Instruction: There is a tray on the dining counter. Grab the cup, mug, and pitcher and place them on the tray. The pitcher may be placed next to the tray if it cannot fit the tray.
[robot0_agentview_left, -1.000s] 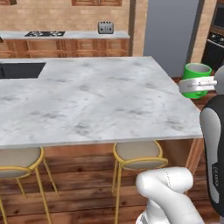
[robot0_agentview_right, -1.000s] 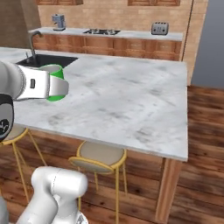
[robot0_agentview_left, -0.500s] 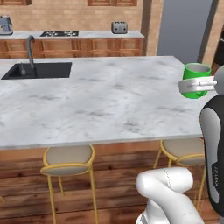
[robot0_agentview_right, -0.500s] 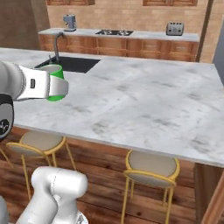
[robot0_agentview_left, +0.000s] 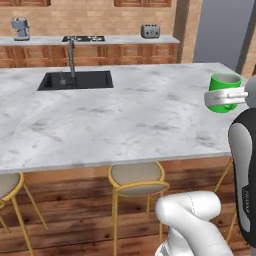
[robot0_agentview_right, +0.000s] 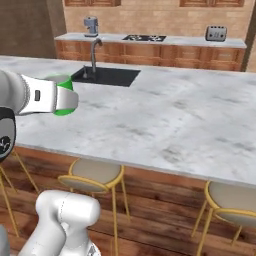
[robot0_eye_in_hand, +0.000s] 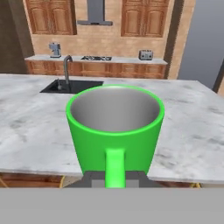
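Observation:
My gripper (robot0_eye_in_hand: 114, 178) is shut on the handle of the bright green mug (robot0_eye_in_hand: 114, 131), which stays upright and shows a pale, empty inside. The held mug (robot0_agentview_left: 222, 95) hangs in the air at the right edge of the left base view, in front of the far right corner of the dining counter (robot0_agentview_left: 125, 120). In the right base view the mug (robot0_agentview_right: 64, 95) sits half hidden behind my white hand at the left, over the dining counter's (robot0_agentview_right: 165, 120) front edge. The tray, the cup and the pitcher are out of view.
A black sink with a faucet (robot0_agentview_left: 75, 80) is set into the counter's far left part. Round stools (robot0_agentview_left: 136, 177) stand under the near edge. Against the brick wall, a back counter carries a toaster (robot0_agentview_left: 150, 31), a stove and a coffee machine (robot0_agentview_left: 20, 28).
The base has driven along the counter, so the whole scene slid right in both base views and the sink came further into view. The mug stays held the same way.

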